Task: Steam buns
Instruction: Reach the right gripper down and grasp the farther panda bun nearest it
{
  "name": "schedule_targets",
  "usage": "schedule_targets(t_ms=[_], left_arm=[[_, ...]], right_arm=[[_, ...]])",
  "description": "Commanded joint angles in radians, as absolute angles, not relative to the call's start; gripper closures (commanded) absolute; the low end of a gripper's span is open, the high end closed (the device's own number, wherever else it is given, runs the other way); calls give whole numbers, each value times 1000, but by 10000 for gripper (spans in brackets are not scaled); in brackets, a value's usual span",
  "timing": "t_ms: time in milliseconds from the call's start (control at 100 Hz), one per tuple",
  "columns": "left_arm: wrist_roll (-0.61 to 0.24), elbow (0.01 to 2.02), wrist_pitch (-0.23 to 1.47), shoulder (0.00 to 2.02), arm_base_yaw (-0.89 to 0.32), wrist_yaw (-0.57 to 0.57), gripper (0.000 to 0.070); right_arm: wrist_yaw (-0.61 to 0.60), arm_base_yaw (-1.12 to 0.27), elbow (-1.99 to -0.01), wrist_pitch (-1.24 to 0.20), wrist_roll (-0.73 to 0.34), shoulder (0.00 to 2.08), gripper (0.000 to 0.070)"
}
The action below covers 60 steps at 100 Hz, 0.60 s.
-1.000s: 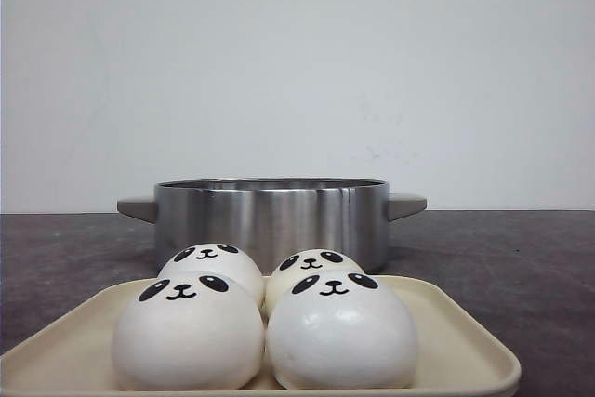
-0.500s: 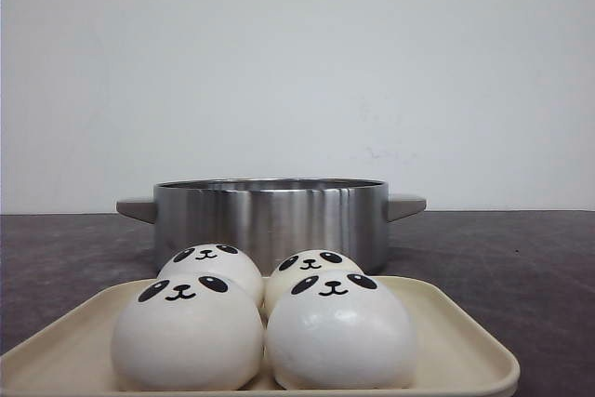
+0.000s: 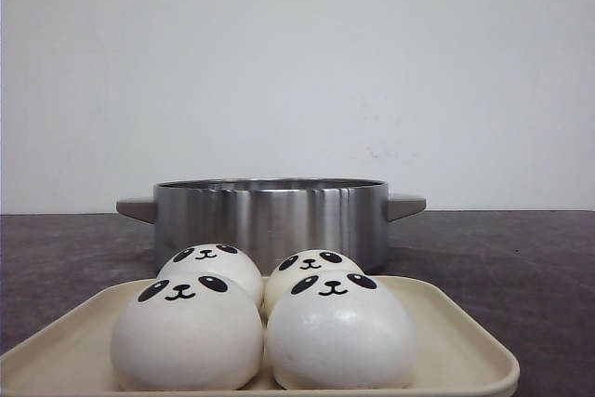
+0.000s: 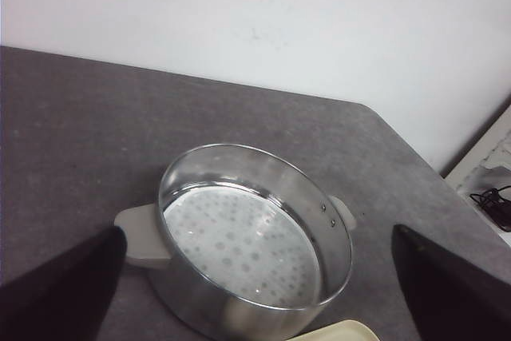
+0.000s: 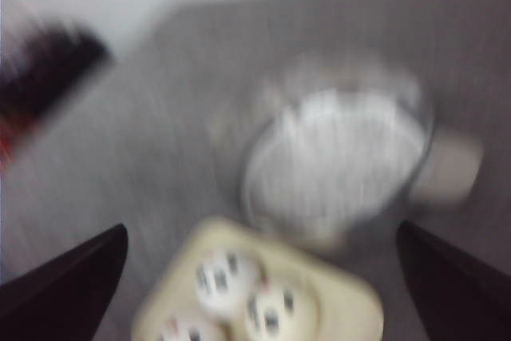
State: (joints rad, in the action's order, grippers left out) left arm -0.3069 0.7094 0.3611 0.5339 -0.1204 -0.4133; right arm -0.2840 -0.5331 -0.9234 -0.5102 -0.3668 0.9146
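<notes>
- The table (image 3: 521,258) is dark grey and speckled, with a plain white wall behind it.
- The pot (image 3: 271,218) is a round steel steamer with a grey handle on each side; it stands on the table just behind the tray. The left wrist view shows it open, with a white perforated plate (image 4: 239,241) lying inside.
- The tray (image 3: 456,341) is cream-coloured, shallow, with rounded corners, and sits nearest the front camera.
- The buns (image 3: 265,318) are four white domes with panda faces, all on the tray in two rows of two. The front pair touch each other, and each back bun sits close behind the one ahead of it.
- The front-left bun (image 3: 186,332) and front-right bun (image 3: 339,332) hide the lower parts of the back-left bun (image 3: 212,262) and back-right bun (image 3: 311,267).
- The left tool (image 4: 255,277) hangs above the table, looking down at the pot; its two dark fingers (image 4: 60,285) stand wide apart with nothing between them.
- The right tool (image 5: 255,277) is up over the tray and pot; its view is badly blurred, but its fingers (image 5: 455,277) also show well apart and hold nothing.
- In the right wrist view only three of the buns show, as blurred faces on the tray.
</notes>
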Motion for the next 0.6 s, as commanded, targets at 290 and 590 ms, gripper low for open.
schedule_targets(t_ms=[290, 590], left_arm=[[-301, 717, 352, 535, -148, -416, 27], [-303, 717, 353, 535, -189, -416, 27]], right_arm=[[-123, -781, -1048, -701, -447, 1386, 97], [-131, -780, -1074, -630, -456, 1595, 97]])
